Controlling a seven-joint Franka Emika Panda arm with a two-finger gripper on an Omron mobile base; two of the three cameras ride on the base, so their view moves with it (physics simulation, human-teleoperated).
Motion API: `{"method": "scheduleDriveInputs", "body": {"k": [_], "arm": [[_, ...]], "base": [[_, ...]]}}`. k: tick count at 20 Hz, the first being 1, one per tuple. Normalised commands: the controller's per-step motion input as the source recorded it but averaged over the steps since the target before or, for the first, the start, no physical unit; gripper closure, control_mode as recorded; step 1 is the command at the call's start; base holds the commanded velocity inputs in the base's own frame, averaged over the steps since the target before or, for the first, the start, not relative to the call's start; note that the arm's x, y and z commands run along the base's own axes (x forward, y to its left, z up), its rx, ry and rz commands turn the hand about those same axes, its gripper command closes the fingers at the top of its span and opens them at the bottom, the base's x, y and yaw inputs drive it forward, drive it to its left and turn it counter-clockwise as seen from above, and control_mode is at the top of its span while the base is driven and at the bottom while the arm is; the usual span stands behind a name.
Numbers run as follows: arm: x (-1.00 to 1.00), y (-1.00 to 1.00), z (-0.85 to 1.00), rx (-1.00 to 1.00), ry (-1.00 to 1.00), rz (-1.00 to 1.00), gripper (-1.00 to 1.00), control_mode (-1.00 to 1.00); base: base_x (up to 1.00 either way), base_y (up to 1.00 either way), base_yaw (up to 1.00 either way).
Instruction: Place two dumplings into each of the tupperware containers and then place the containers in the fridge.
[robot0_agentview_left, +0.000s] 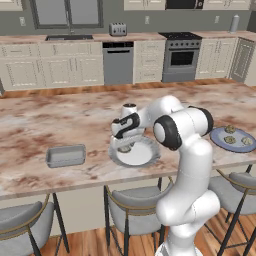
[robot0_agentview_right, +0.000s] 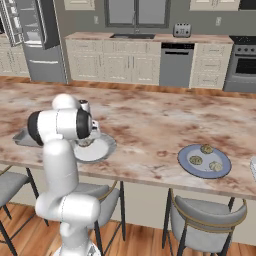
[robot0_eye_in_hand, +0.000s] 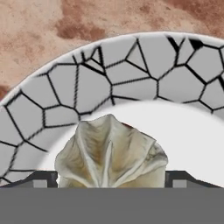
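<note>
A creased tan dumpling (robot0_eye_in_hand: 111, 153) lies on a round white plate (robot0_eye_in_hand: 131, 65) with a grey cracked-pattern rim. My gripper (robot0_eye_in_hand: 111, 180) is closed on it, one fingertip (robot0_eye_in_hand: 43, 179) at each side of the dumpling. From the left base view, the gripper (robot0_agentview_left: 123, 142) hangs over the plate (robot0_agentview_left: 145, 156) and its dumpling (robot0_agentview_left: 124, 148). A pale grey tupperware container (robot0_agentview_left: 65, 156) sits on the counter to the left of the plate. Three more dumplings (robot0_agentview_left: 230, 139) rest on a blue plate (robot0_agentview_left: 218, 135) to the right. The fridge (robot0_agentview_right: 35, 40) stands open at the far left.
I am at a long marble island counter (robot0_agentview_left: 50, 120) with stools (robot0_agentview_left: 127, 210) along its near side. A whitish edge (robot0_agentview_right: 253, 167) shows at the right border beyond the blue plate (robot0_agentview_right: 222, 170). A dishwasher (robot0_agentview_left: 118, 62) and oven (robot0_agentview_left: 181, 59) line the back wall.
</note>
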Motion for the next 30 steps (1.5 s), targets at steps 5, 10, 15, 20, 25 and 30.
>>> {"method": "scheduleDriveInputs", "body": {"k": [5,10,15,20,25,30], "arm": [[-0.01,0.91,0.51,0.0,0.0,0.01,1.0,-1.0],[0.0,0.93,0.49,0.03,0.0,0.01,1.0,-1.0],[0.0,1.0,0.06,0.0,0.04,0.01,1.0,-1.0],[0.0,0.85,0.0,0.0,0.05,0.03,1.0,-1.0],[0.1,0.53,0.0,0.0,0.0,0.01,1.0,-1.0],[0.08,0.53,-0.27,-0.01,0.0,0.0,-1.0,-1.0]], "base": [[0.0,0.0,0.0],[0.0,0.0,0.0],[0.0,0.0,0.0],[0.0,0.0,0.0],[0.0,0.0,0.0],[0.0,0.0,0.0]]}}
